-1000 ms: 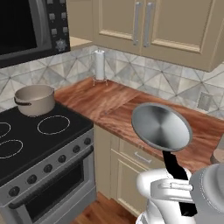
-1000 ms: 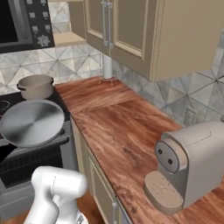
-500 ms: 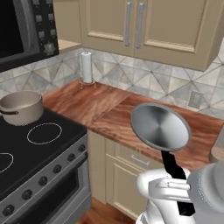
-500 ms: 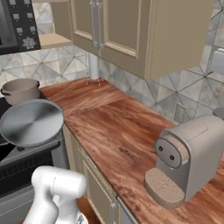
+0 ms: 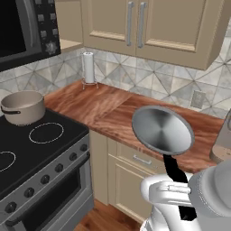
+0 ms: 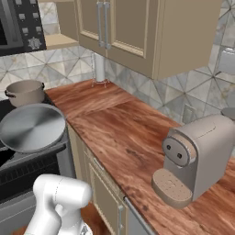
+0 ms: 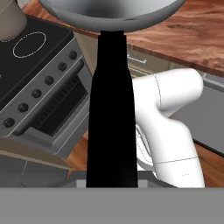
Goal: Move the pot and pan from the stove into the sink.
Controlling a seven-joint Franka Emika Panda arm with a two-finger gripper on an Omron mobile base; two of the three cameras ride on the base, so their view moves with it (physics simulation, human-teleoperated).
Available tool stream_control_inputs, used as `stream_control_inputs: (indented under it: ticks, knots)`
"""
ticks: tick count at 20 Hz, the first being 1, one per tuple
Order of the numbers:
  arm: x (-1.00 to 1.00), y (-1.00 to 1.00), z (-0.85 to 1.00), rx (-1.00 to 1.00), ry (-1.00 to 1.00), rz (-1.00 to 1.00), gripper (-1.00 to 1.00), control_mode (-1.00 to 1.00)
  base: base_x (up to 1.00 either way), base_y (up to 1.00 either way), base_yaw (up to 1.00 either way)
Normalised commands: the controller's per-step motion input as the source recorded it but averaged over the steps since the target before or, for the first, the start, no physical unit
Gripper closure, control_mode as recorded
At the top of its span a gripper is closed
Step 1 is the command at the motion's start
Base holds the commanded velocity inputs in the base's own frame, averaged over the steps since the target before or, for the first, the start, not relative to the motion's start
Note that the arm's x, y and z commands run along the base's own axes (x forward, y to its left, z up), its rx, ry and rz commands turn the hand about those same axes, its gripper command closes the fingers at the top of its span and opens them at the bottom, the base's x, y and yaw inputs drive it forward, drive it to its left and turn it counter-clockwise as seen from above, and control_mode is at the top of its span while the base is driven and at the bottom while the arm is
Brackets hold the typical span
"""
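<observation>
My gripper [image 7: 111,177] is shut on the straight black handle of the pan [image 5: 162,130], a shallow silver pan held up in the air in front of the arm. The pan [image 6: 32,127] hangs over the stove's right edge, and its bowl [image 7: 113,11] tops the hand view. The handle hides my fingertips. The beige pot [image 5: 22,107] stands at the back of the black stove [image 5: 40,149], far left of the pan. The pot [image 6: 25,92] shows again beyond the pan. The sink is out of view.
A wooden counter [image 5: 108,108] runs right of the stove, with a paper towel holder [image 5: 89,67] at the wall. A coffee machine [image 6: 197,156] stands on the counter [image 6: 128,124] at the right. A dark microwave [image 5: 22,31] and beige cabinets [image 5: 135,22] hang above.
The whole scene has slid left in both base views, so the base has turned to the right. The pan stays held in the same place before the arm.
</observation>
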Motion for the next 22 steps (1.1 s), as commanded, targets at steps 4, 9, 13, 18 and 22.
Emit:
stream_control_inputs:
  ticks: [4,9,13,18,22]
  knots:
    - [0.00,0.00,0.00,0.00,0.00,0.00,1.00,1.00,-0.89,0.00,0.00]
    - [0.00,0.00,0.00,0.00,0.00,0.00,1.00,1.00,-0.19,-0.01,-0.01]
    - [0.00,0.00,0.00,0.00,0.00,0.00,1.00,1.00,-0.14,-0.12,-0.28]
    - [0.00,0.00,0.00,0.00,0.00,0.00,1.00,1.00,0.00,-0.01,-0.41]
    - [0.00,0.00,0.00,0.00,0.00,0.00,1.00,1.00,0.00,-0.07,-0.43]
